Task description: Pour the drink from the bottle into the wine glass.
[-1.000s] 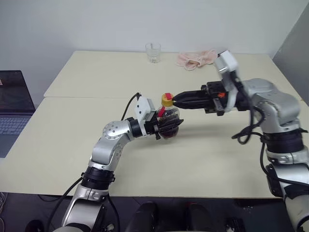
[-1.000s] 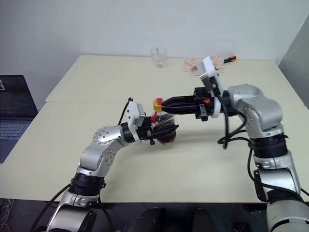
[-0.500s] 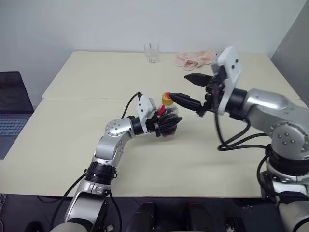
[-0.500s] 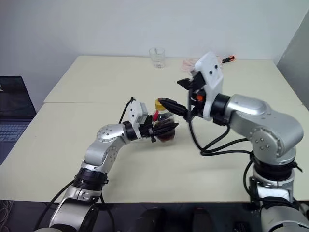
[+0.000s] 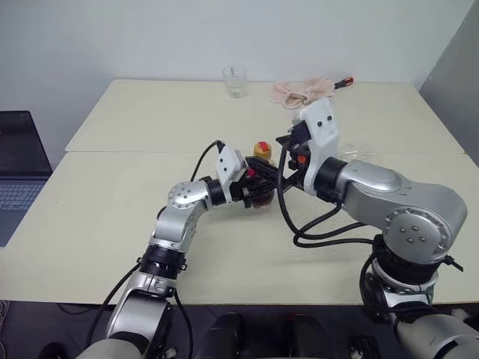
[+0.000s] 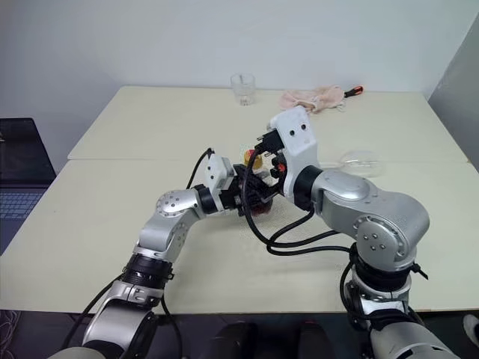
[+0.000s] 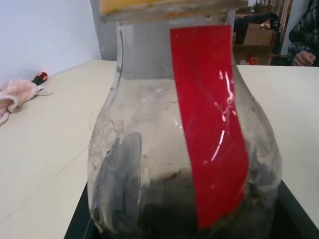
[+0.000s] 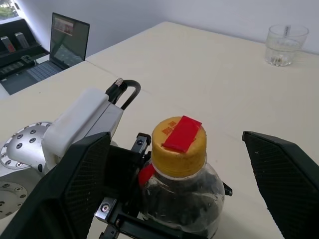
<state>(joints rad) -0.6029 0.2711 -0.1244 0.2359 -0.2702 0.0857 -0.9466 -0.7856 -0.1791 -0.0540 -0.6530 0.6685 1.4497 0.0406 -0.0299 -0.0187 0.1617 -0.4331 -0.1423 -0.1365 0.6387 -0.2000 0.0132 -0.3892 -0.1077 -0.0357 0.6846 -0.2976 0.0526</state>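
Observation:
My left gripper [image 5: 252,188] is shut on the body of the bottle [image 5: 261,185] and holds it upright above the middle of the table. The bottle is small and clear, with a yellow cap [image 8: 178,145] and a red strip [image 7: 209,124]. The dark drink [image 8: 180,205] fills its lower part. My right gripper [image 8: 175,135] is open, with one black finger [image 8: 75,184] on each side of the cap, clear of it. The wine glass [image 6: 359,158] shows as a clear rounded shape on the table behind my right forearm. I cannot tell whether it stands or lies.
A short clear tumbler [image 5: 235,81] stands at the table's far edge, with a pink cloth [image 5: 303,90] and a red-handled tool [image 5: 343,81] to its right. A laptop [image 5: 16,161] sits beyond the table's left side. A seam [image 5: 120,151] crosses the table [image 5: 90,224].
My right gripper let go of the yellow cap and opened wide. Its wrist swung round and the arm came closer to the bottle. The left gripper kept hold of the bottle.

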